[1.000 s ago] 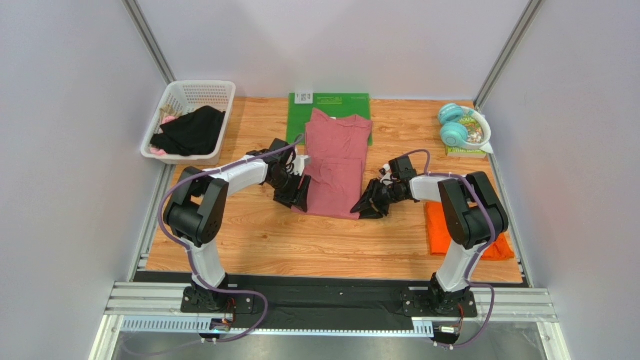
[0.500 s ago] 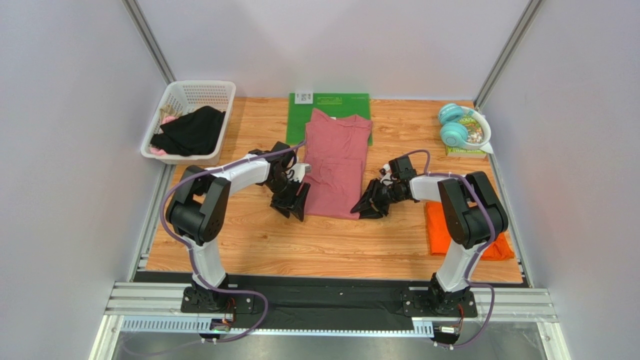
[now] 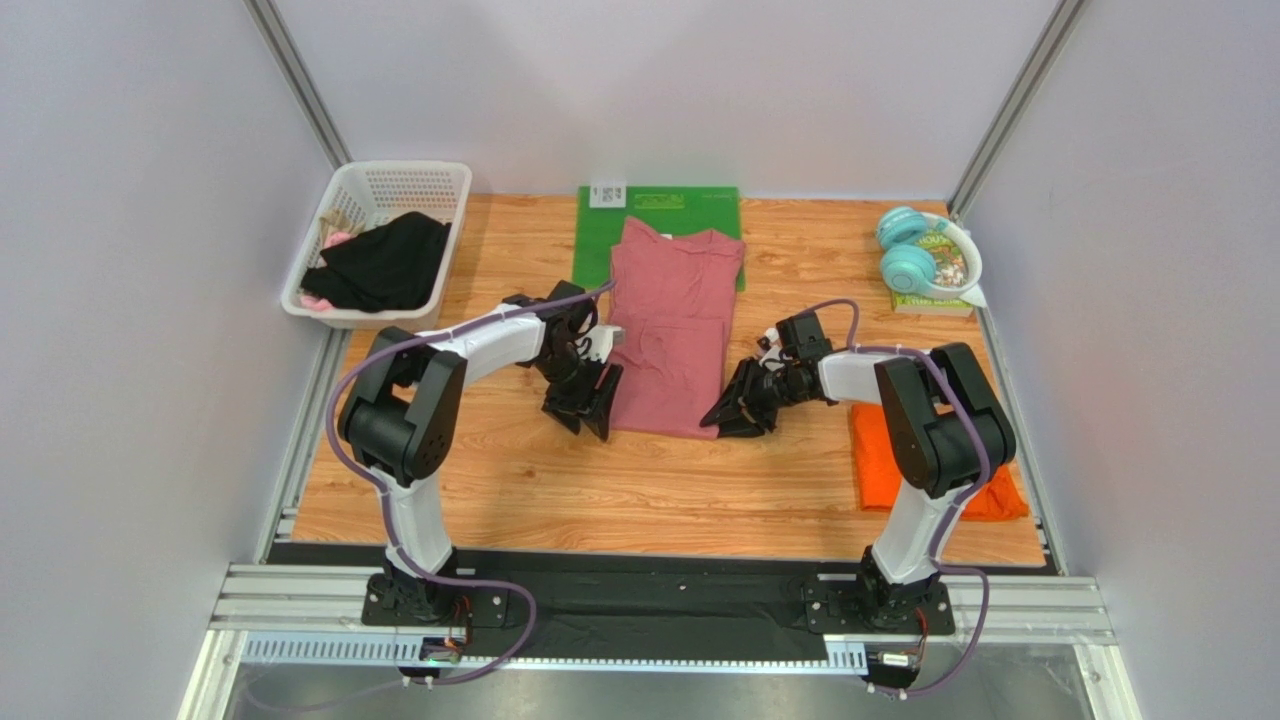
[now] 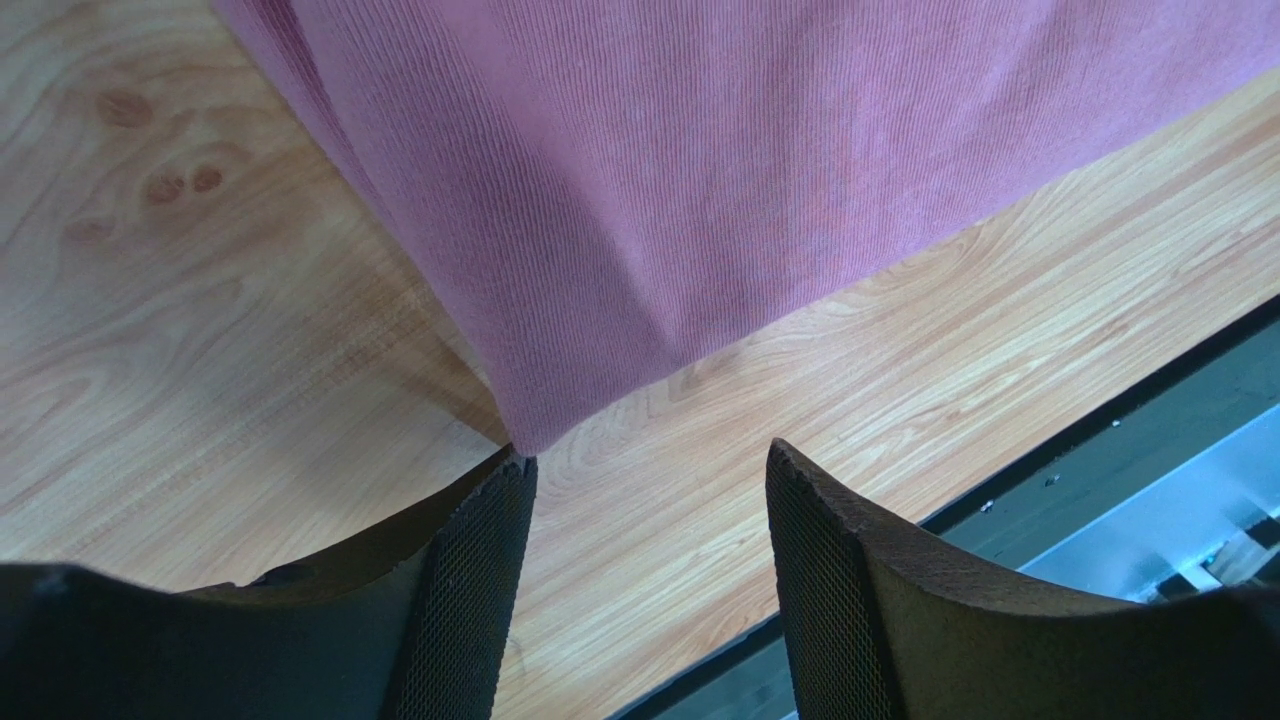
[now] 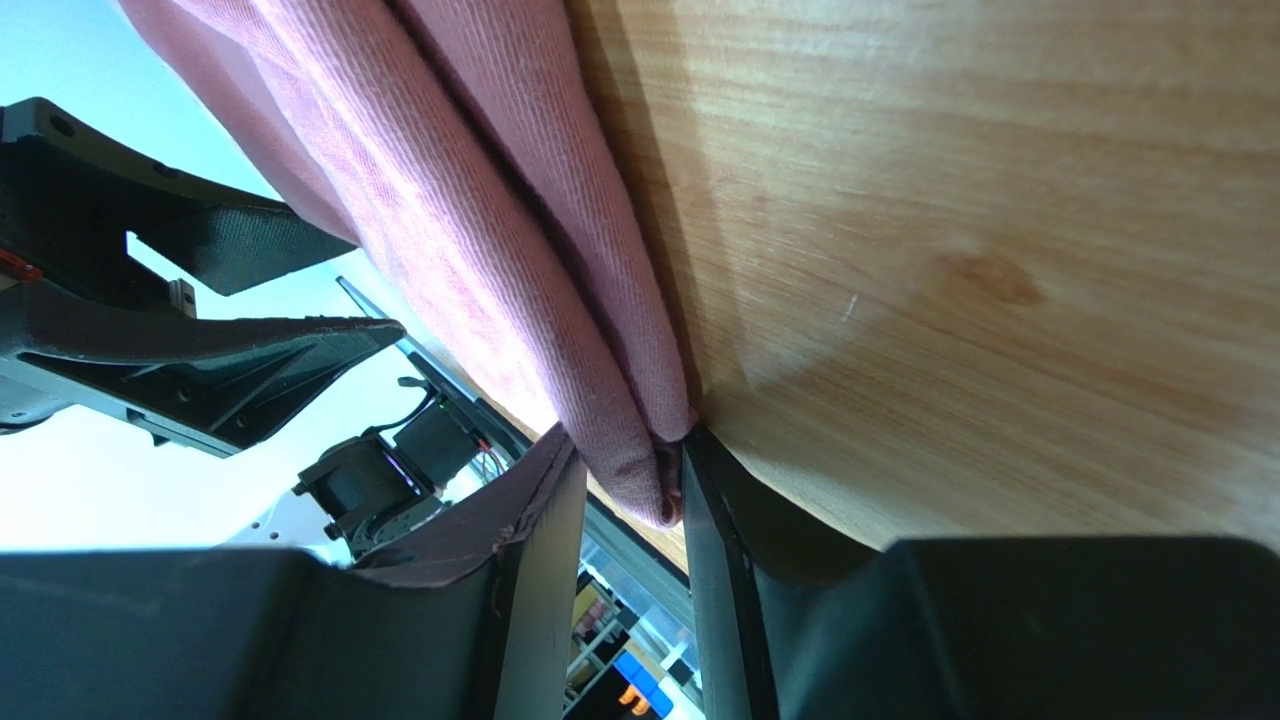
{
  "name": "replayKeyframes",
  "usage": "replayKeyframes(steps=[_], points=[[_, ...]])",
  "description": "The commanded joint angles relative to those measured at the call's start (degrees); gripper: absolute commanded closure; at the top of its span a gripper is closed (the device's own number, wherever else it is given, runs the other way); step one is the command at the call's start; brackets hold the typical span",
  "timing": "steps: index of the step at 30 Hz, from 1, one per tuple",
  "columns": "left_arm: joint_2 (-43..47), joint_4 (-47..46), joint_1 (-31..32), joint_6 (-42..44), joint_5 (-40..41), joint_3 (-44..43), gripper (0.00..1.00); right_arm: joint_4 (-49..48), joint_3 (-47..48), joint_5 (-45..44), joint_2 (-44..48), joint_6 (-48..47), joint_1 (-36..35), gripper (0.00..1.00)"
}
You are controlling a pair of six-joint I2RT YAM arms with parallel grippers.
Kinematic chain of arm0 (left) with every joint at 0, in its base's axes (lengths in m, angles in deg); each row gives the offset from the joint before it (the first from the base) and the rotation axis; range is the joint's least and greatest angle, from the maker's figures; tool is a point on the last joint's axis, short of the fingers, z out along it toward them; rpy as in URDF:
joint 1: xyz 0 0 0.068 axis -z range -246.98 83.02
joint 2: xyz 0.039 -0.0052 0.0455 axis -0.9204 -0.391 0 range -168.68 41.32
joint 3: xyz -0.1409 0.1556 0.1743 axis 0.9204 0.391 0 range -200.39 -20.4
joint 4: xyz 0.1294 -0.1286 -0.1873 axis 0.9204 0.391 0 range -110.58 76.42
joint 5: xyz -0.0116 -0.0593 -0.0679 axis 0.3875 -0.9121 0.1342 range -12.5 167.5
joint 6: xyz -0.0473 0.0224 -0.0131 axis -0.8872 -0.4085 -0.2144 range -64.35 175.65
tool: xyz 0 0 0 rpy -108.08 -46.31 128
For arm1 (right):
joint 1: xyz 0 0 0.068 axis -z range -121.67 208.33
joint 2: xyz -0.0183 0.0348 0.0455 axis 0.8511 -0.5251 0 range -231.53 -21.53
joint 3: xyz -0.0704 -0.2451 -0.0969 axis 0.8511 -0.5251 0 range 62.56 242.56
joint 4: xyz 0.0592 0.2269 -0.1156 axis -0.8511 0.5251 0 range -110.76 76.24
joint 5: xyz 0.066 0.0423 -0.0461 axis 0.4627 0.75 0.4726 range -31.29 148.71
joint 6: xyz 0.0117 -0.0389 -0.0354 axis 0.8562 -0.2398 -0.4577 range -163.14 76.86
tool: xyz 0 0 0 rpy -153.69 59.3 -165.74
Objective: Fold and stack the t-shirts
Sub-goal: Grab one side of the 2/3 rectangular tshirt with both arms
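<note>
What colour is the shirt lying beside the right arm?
Bright orange, plain: the shirt shows best in the top view.

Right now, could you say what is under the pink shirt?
The pink shirt lies on a green mat at its far end, wooden table elsewhere; the mat's covered edge is hidden.

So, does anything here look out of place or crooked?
The turquoise headphones at the far right corner do not belong with laundry. The pink shirt lies slightly tilted, its far end over the green mat.
</note>
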Motion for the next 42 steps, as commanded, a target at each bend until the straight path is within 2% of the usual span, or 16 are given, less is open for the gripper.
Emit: replayKeyframes(steps=[1,6,7,10,26,32,33,34,35,37,38,42], points=[[-2.71,-4.35,-0.02,0.97,6.39,-0.60,0.35,-2.07,-0.21,0.08,0.58,0.29,-0.38,0.65],[-2.45,-4.79,-0.46,0.35,6.57,-0.69,0.39,-2.25,-0.39,0.17,0.67,0.21,-0.38,0.66],[-2.27,-5.22,-0.64,0.35,6.66,-0.08,0.44,-2.34,-0.48,0.17,0.76,0.38,-0.38,0.66],[-1.48,-6.37,-0.64,0.44,6.66,1.15,0.48,-2.42,-0.65,0.17,0.85,0.29,-0.30,0.66],[-3.06,-6.72,-0.73,-0.44,6.57,-1.48,0.54,-3.22,-1.45,0.70,0.93,0.47,-0.38,0.67],[-2.54,-7.25,-0.73,-0.18,5.96,-0.95,0.76,-3.65,-1.45,0.87,0.67,0.82,-0.38,0.68],[-2.54,-7.25,-0.73,-0.09,5.95,-0.86,0.87,-3.92,-1.45,0.87,0.67,0.91,-0.38,0.69],[-2.45,-7.16,-0.73,-0.09,5.95,-0.95,0.94,-4.01,-1.45,0.87,0.67,0.99,-0.38,0.70],[-2.27,-7.07,-0.73,-0.09,6.04,-0.86,1.00,-4.27,-1.45,0.96,0.67,1.34,-0.29,0.77],[-2.01,-6.72,-0.73,0.00,5.87,-1.04,1.00,-4.36,-1.27,1.14,0.84,1.52,-0.47,0.88],[-1.31,-6.64,-0.73,0.00,5.52,-0.95,1.00,-4.36,-1.27,1.22,0.93,1.70,-0.56,1.00],[1.68,-6.02,-0.64,0.44,4.64,-0.60,1.00,-3.66,-1.53,0.96,3.21,1.61,-1.17,1.00]])
